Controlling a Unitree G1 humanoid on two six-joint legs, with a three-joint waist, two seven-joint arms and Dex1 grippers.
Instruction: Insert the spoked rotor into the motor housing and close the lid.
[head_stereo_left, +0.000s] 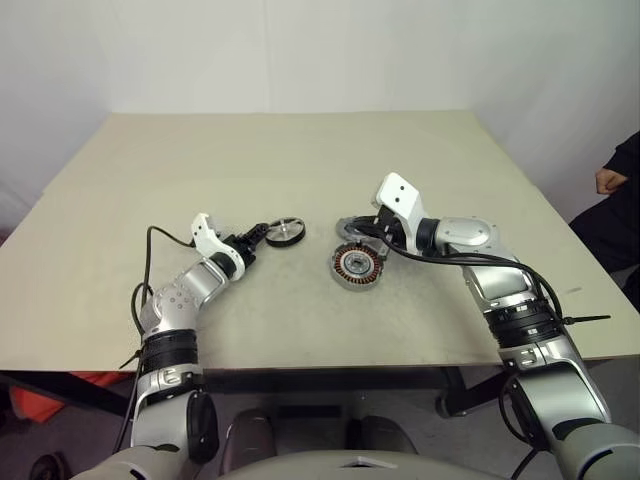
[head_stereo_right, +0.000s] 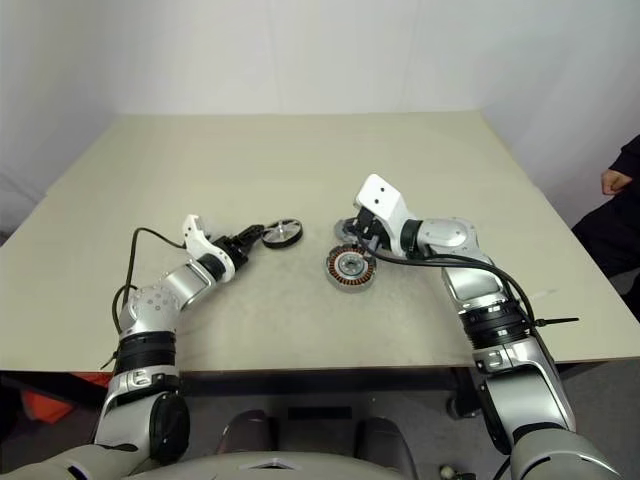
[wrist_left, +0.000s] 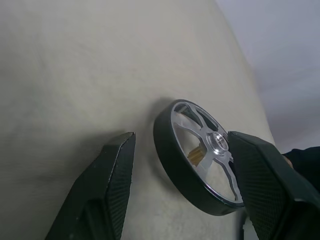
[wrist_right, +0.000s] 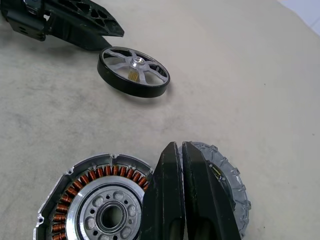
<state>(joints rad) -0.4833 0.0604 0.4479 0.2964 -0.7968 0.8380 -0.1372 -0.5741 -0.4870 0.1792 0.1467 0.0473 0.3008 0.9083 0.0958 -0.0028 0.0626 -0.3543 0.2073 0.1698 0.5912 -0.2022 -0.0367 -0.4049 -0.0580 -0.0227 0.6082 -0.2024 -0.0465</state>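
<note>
Beige table bears no writing; left gripper spread by spoked rotor, right gripper closed empty.

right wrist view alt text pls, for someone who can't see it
The right gripper, fingers shut, hangs over a beige table between the motor housing with its ring of copper windings and the ribbed grey lid. Farther off, the spoked rotor lies flat beside the open left gripper.
</note>
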